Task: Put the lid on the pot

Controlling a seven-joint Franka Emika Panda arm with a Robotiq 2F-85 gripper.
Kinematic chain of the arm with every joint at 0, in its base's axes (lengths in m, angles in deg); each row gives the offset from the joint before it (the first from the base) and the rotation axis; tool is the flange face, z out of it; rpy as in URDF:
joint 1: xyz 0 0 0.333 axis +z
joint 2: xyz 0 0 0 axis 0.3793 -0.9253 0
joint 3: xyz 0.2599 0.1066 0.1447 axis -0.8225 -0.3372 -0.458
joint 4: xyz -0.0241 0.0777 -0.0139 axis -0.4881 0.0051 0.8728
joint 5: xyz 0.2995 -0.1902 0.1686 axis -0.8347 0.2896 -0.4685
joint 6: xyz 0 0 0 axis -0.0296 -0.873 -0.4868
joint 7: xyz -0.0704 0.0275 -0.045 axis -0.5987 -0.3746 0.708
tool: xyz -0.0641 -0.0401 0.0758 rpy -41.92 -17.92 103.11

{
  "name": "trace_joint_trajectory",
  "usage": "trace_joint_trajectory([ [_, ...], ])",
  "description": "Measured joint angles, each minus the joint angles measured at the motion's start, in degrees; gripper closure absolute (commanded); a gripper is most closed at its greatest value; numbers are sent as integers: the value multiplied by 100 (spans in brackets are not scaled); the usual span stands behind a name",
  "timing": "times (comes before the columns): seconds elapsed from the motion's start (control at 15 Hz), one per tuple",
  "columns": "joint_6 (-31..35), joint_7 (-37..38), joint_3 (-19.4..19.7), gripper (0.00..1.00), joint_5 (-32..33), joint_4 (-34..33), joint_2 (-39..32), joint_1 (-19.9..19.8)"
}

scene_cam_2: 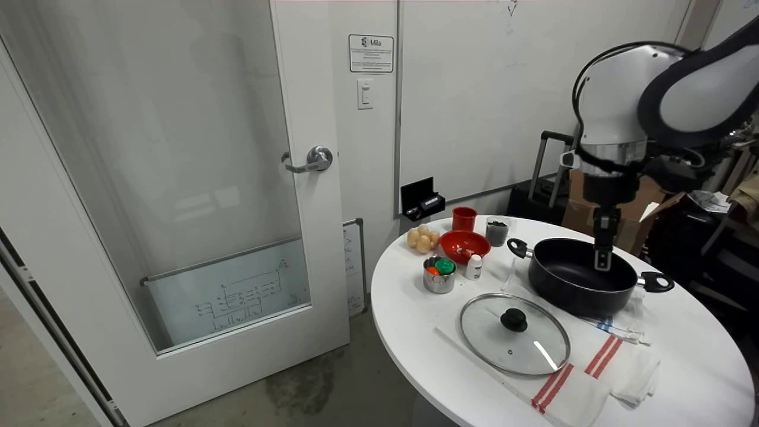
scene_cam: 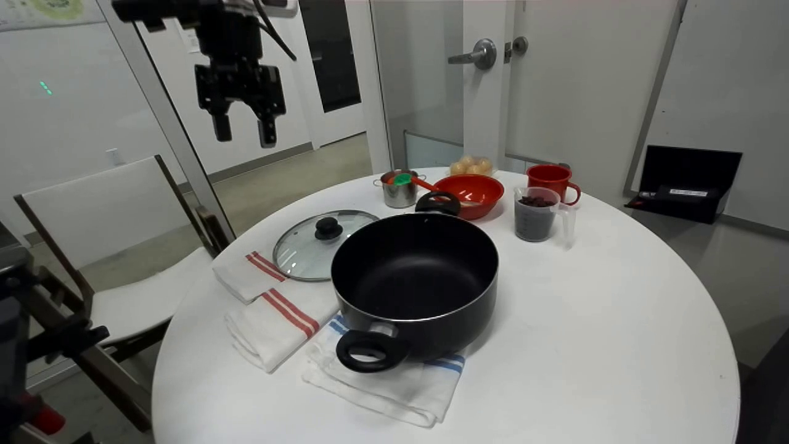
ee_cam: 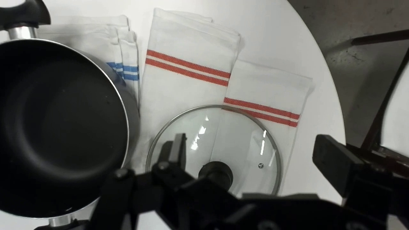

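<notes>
Wrist view and both exterior views: contents as follows. Lid [ee_cam: 213, 143]: one; clear, metal-rimmed, dark knob [ee_cam: 217, 174] upward; lies at least partly on two red-striped towels [ee_cam: 188, 86], near the pot [ee_cam: 64, 121], not touching it. Pot: one; black, upright, uncovered, two loop handles; stands partly on a blue-striped towel [scene_cam: 394, 385]. End effector [scene_cam: 245, 137]: one; raised well above the desk [scene_cam: 616, 308]; fingers spread wide, nothing held; exact height above the lid not readable. Remaining stock, all on the desk: bowl [scene_cam: 474, 188], pan [scene_cam_2: 439, 283], cup [scene_cam: 533, 225], mug [scene_cam: 548, 177], bottle [scene_cam_2: 474, 270].

Step in hand, by judgement: positioning ahead of the grasp; lid not yet taken. Next move, by judgement: bring the knob, which shows nearer one finger than the other in the wrist view, midway between the two; descend straight, a finger to either side; close on the knob alone, sparing the glass. After that: level lift above the pot's rim, sideways carry, even lowering onto it.
</notes>
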Motion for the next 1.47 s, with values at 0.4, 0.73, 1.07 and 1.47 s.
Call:
trace_joint_trajectory([
  [0.4, -25, -17, 82, 0, 217, -1454, -1768, 61],
  [0.73, -55, -25, 88, 0, 301, -2481, -2728, 188],
  [1.07, -170, -26, 89, 0, 307, -3291, -3436, 331],
  [1.47, -457, -123, 93, 0, 307, -4126, -4155, 346],
])
